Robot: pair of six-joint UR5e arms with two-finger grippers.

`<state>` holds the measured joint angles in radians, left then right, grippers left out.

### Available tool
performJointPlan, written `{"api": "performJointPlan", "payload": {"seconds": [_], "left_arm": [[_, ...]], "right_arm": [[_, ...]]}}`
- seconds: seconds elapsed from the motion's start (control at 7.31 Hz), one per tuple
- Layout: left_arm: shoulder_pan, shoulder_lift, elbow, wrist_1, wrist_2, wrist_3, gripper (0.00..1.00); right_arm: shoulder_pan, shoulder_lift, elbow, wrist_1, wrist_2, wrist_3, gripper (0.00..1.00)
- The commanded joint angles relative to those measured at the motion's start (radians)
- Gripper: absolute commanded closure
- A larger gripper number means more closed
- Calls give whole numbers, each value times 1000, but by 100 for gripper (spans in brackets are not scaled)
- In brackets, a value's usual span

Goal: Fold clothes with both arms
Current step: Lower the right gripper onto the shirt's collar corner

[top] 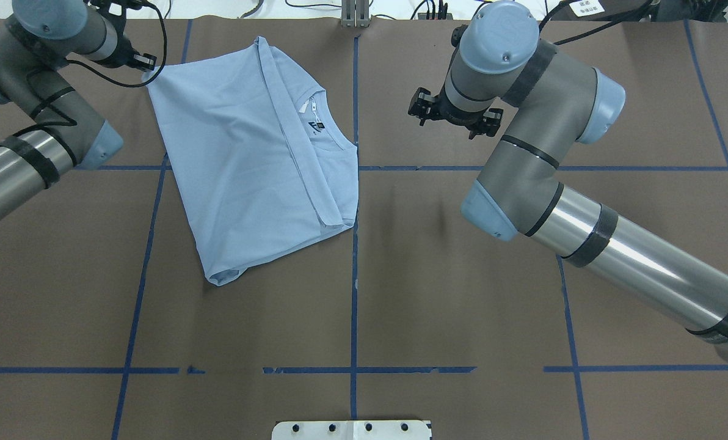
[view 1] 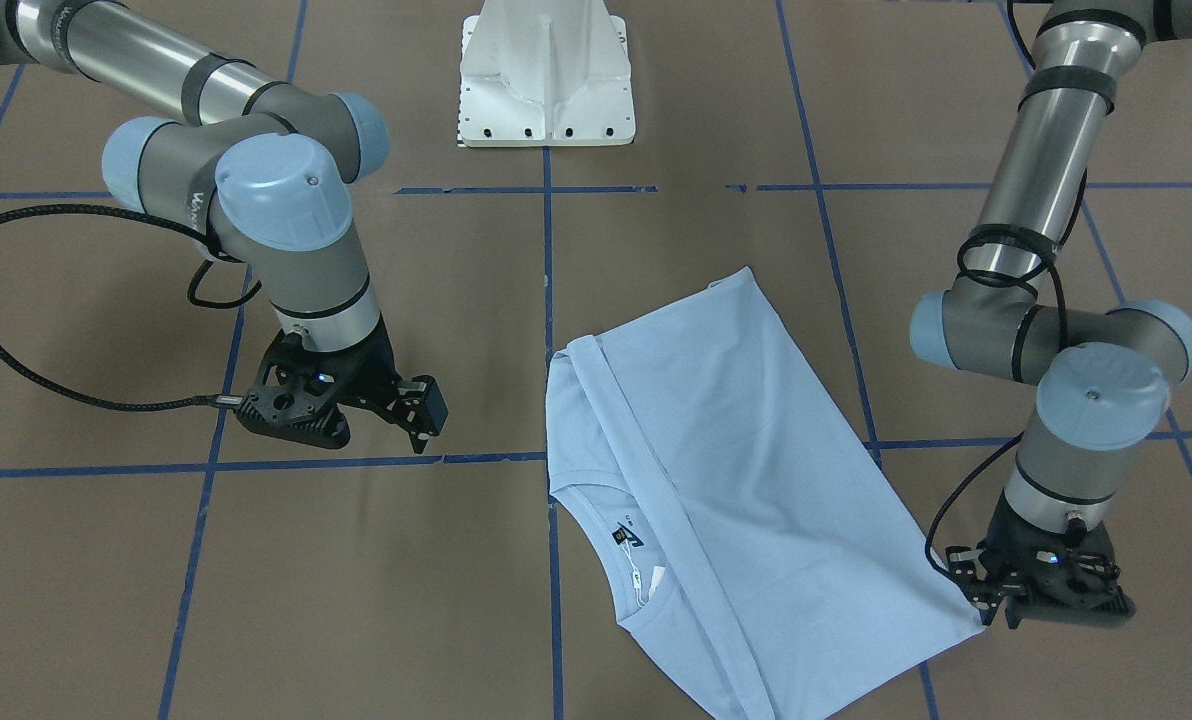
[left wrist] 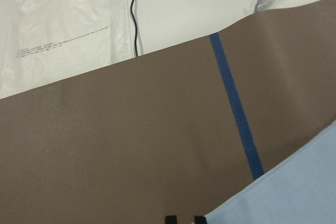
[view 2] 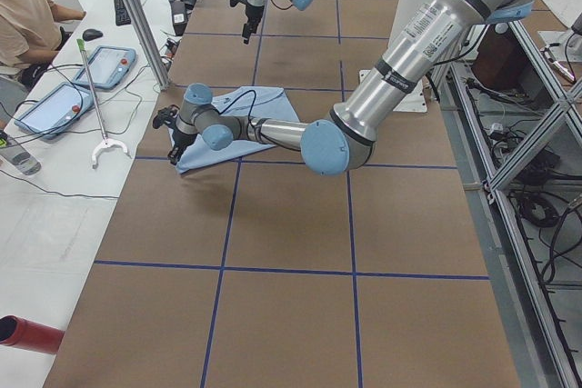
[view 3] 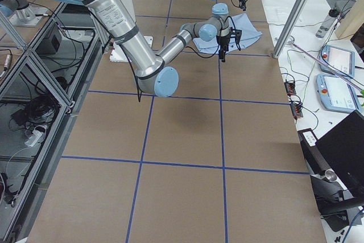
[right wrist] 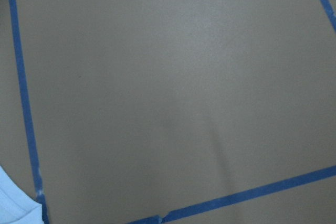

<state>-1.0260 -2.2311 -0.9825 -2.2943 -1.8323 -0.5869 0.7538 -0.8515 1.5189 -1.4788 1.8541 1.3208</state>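
Observation:
The light blue T-shirt (view 1: 746, 450) lies flat on the brown table, one side folded over, with its dark collar label (view 1: 628, 535) showing; the chest print is hidden. It also shows in the overhead view (top: 242, 159). My left gripper (view 1: 996, 612) is low at the shirt's far corner (top: 149, 63). In the left wrist view its tips (left wrist: 182, 219) are close together at the cloth's edge (left wrist: 299, 192), and it is slightly open and opening at the corner. My right gripper (view 1: 426, 420) hovers open and empty above bare table beside the shirt. Its wrist view shows only a bit of cloth (right wrist: 13, 211).
The white pedestal base (view 1: 546, 80) stands at the robot's side of the table. Blue tape lines (top: 353, 275) grid the brown surface. Beyond the far edge is a white side table with a plastic bag (left wrist: 63, 30), tablets (view 2: 109, 65) and a seated person (view 2: 23, 6).

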Motion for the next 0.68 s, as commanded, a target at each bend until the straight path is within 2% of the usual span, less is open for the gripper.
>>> {"api": "performJointPlan", "payload": {"seconds": [0.0,0.14,0.27,0.41,0.55], "left_arm": [[-12,86,-129,-8,-93,4,0],[-12,94,-148,-8,-94,4,0],[-12,96,-148,-10,-94,2,0],[-12,99,-148,-10,-100,2,0],[-12,99,-148,-11,-108,1,0]], "right_arm": [[-66,44,-11,-1,-25,107,1],[-118,108,-73,-1,-77,150,6],[-169,187,-174,-1,-143,167,12],[-201,225,-227,-1,-174,164,16],[-220,235,-244,-1,-176,160,28]]}}
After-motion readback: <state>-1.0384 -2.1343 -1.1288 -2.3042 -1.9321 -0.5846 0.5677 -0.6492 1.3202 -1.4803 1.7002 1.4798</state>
